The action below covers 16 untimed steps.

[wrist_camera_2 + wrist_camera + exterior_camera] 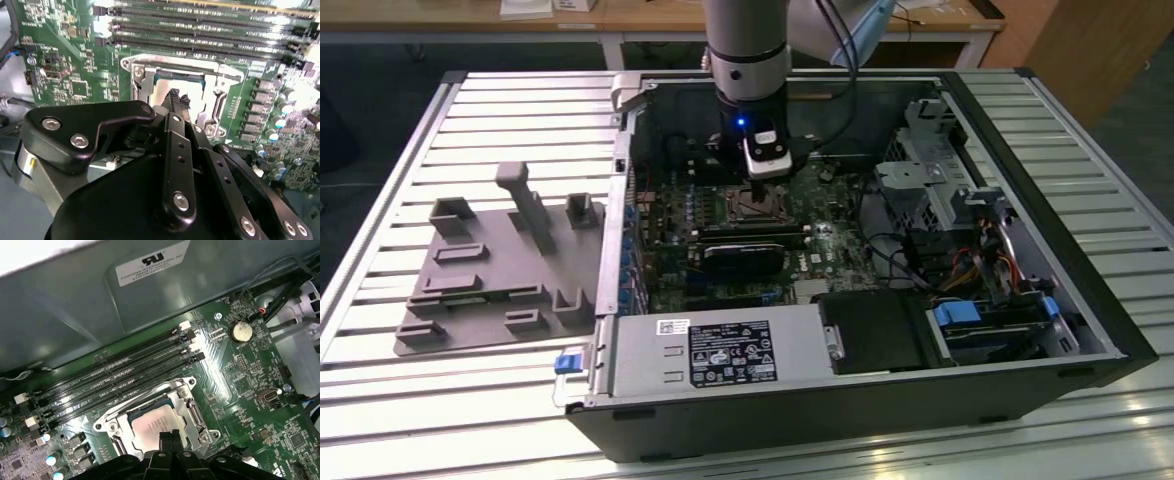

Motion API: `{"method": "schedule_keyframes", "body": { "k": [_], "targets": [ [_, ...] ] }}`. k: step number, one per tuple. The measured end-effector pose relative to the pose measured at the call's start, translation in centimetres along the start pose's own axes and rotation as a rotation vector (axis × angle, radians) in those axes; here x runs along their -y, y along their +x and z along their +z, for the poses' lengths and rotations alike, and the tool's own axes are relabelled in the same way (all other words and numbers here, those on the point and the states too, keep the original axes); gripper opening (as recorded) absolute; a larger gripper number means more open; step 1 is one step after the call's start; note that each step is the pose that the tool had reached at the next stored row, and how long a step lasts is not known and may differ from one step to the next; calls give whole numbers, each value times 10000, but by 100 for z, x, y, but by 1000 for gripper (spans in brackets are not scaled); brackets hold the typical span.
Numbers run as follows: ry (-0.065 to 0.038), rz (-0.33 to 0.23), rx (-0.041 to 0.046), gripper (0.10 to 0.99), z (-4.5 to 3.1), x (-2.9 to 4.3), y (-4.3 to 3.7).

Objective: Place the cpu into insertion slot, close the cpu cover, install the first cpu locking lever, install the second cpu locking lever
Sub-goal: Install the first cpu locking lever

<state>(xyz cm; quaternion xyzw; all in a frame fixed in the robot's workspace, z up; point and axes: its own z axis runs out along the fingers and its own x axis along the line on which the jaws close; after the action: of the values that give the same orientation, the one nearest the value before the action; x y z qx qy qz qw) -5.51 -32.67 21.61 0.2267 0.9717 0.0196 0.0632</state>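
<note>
The gripper hangs low over the slot in the open computer case, fingertips pressed together on the cpu, which lies seated inside the cover.

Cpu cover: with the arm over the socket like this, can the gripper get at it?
Probably yes. The gripper hangs right over the cpu in the insertion slot, and in both wrist views nothing lies between it and the cpu cover framing the chip.
</note>
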Motion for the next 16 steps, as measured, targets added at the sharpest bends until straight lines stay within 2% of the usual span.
{"method": "schedule_keyframes", "body": {
  "k": [3,4,11,16],
  "targets": [
    [258,-38,123,102,1,-2,-3],
    [297,-47,142,102,2,-2,-4],
    [277,-382,101,102,2,-7,-13],
    [307,-760,118,102,2,-6,-14]
  ]
}}
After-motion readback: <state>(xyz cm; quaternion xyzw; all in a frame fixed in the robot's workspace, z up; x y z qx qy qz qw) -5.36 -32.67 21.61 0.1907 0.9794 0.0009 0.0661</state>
